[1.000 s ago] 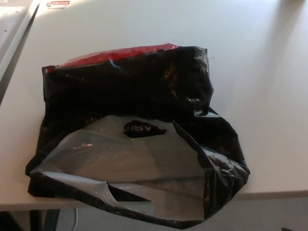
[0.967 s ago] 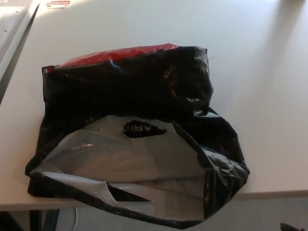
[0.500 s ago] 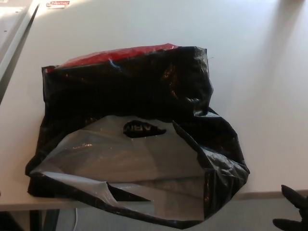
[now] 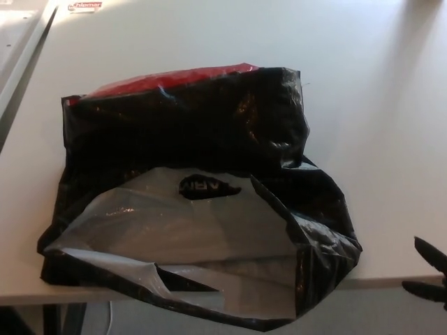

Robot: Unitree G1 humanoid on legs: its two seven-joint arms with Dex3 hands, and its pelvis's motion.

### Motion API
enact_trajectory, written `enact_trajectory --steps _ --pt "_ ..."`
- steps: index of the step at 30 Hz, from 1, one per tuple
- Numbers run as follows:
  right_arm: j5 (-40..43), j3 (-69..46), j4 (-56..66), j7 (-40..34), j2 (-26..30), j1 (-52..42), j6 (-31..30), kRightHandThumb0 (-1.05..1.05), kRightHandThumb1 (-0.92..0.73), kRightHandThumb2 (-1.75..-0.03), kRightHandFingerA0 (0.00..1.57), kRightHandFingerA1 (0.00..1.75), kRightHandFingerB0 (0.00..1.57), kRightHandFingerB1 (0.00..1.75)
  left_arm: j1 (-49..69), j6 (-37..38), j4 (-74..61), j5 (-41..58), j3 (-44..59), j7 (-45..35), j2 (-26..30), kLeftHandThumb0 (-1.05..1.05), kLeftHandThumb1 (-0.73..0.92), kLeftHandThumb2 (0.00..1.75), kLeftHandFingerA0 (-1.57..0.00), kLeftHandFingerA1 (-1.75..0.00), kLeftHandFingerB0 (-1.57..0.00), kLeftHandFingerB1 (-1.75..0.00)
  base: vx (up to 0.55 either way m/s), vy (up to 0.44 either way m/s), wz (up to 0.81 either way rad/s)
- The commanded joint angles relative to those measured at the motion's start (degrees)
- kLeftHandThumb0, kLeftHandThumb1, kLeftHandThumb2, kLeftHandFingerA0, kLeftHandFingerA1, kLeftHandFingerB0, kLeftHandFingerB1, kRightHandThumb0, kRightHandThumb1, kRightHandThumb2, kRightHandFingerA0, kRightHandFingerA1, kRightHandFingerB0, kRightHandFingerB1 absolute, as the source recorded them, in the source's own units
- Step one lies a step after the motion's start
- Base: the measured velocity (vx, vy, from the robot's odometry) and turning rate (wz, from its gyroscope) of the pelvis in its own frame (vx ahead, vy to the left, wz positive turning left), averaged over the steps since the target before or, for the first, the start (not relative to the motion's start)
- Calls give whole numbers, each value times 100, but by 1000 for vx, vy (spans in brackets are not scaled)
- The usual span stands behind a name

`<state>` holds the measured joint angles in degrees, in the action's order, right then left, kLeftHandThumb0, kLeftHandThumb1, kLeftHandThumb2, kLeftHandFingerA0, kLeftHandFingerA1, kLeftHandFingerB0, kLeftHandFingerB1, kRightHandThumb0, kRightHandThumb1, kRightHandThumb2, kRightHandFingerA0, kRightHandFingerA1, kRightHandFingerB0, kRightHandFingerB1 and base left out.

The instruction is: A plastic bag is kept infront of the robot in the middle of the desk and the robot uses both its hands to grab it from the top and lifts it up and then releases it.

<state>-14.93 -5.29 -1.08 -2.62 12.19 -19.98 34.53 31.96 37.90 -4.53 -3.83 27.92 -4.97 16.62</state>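
White surface (image 4: 363,84) carries the plastic bag (image 4: 188,202), lying up-left of the right robot hand (image 4: 427,273), fingers spread, holding nothing; left unseen.

Readable text is found in two places only. At the top left corner of the desk (image 4: 363,84), a small label (image 4: 85,5) with white lettering on a red band is seen; the word appears to begin "Chl" or "Chi", but the rest is too small and blurred to be read with certainty. Through the oval handle cut-out (image 4: 209,187) of the plastic bag (image 4: 188,139), pale letters are seen upside down, roughly "ARV"; only this fragment is exposed. No numbers are legible.
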Motion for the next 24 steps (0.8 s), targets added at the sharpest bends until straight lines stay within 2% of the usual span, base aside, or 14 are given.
enact_trajectory --steps 1,2,3,4,8,9,10,11,12,15,19,20,24 --pt "-931 21 -207 -261 423 683 -117 -63 -41 -71 37 48 8 36 -804 841 1403 -1282 122 725 677 -32 44 54 -40 -38 -30 -31 0 0 0" --pt "-985 39 -255 -289 447 755 -127 -63 -41 -71 37 48 8 36 -883 912 1554 -1386 113 811 741 -32 44 54 -40 -38 -30 -31 0 0 0" --pt "-1223 168 -568 -336 558 1119 -228 -65 -40 -73 34 47 7 33 -1310 1411 2377 -1543 -22 1005 1001 -27 42 53 -39 -39 -31 -32 0 0 0" --pt "-1341 217 -714 -405 590 1274 -252 -65 -40 -72 33 46 8 35 -1505 1517 2676 -1668 -95 1132 1110 -37 38 59 -36 -43 -30 -37 0 0 0" --pt "-1723 432 -1276 -704 693 1766 -219 -65 -39 -70 33 46 9 35 -2042 1826 3653 -2076 -387 1630 1379 -32 41 53 -39 -38 -31 -31 0 0 0" --pt "-1780 489 -1411 -750 709 1907 -238 -65 -39 -72 33 46 8 34 -2174 1820 3821 -2216 -483 1789 1435 -45 37 63 -38 -45 -29 -38 0 0 0" --pt "-1875 600 -1674 -835 734 2159 -267 -61 -44 -54 49 42 14 27 -2409 1781 4131 -2459 -675 2071 1531 -46 38 64 -39 -46 -30 -39 0 0 0" --pt "-1893 640 -1773 -874 741 2222 -253 -61 -44 -54 49 42 14 27 -2476 1784 4264 -2526 -751 2168 1568 -46 38 64 -39 -46 -30 -39 0 0 0" --pt "-1918 684 -1822 -867 755 2274 -274 -65 -39 -71 40 48 9 35 -2541 1797 4396 -2585 -817 2274 1614 -40 43 53 -45 -41 -34 -33 0 0 0" --pt "-2080 902 -1912 -707 825 2472 -536 -64 -38 -70 44 48 10 35 -2879 1549 5018 -2830 -1242 2680 1754 -43 42 53 -55 -44 -33 -32 0 0 0" --pt "-2280 1122 -2099 -732 948 2660 -590 -67 -40 -71 48 48 13 36 -3229 1364 5672 -2760 -1623 2792 1801 -44 42 53 -53 -43 -32 -32 0 0 0" --pt "-2309 1194 -2167 -736 969 2720 -593 -61 -43 -54 53 41 15 28 -3377 1284 5926 -2789 -1772 2907 1804 -43 42 53 -53 -43 -33 -32 0 0 0" --pt "-2327 1347 -2295 -812 992 2843 -596 -60 -43 -54 51 40 16 27 -3602 1288 6308 -2793 -2085 3166 1880 -41 42 53 -52 -43 -33 -33 0 0 0"
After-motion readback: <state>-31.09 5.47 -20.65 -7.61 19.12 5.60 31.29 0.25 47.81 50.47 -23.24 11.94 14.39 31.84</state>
